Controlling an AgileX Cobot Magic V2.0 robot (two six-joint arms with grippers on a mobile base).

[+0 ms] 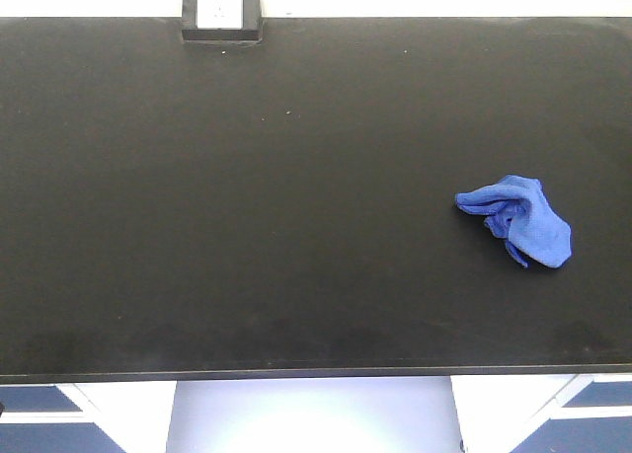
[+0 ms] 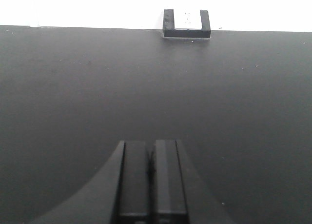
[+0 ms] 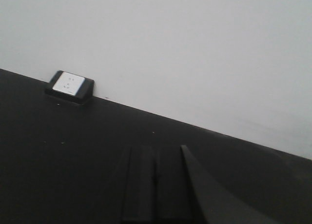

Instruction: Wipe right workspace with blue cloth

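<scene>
The blue cloth [image 1: 520, 219] lies crumpled on the right part of the right workspace [image 1: 296, 196], a wide matte black benchtop. Neither gripper shows in the front view. In the left wrist view my left gripper [image 2: 151, 145] is shut, its two fingers pressed together with nothing between them, above bare benchtop [image 2: 73, 97]. In the right wrist view my right gripper [image 3: 156, 151] is likewise shut and empty over the dark benchtop [image 3: 58, 160]. The cloth is out of both wrist views.
A small black box with a white face [image 1: 220, 15] sits at the benchtop's far edge, left of centre, also the box [image 2: 186, 24] and box [image 3: 70, 86]. A white wall [image 3: 195, 48] rises behind. White and blue cabinets [image 1: 39, 404] stand below the near edge.
</scene>
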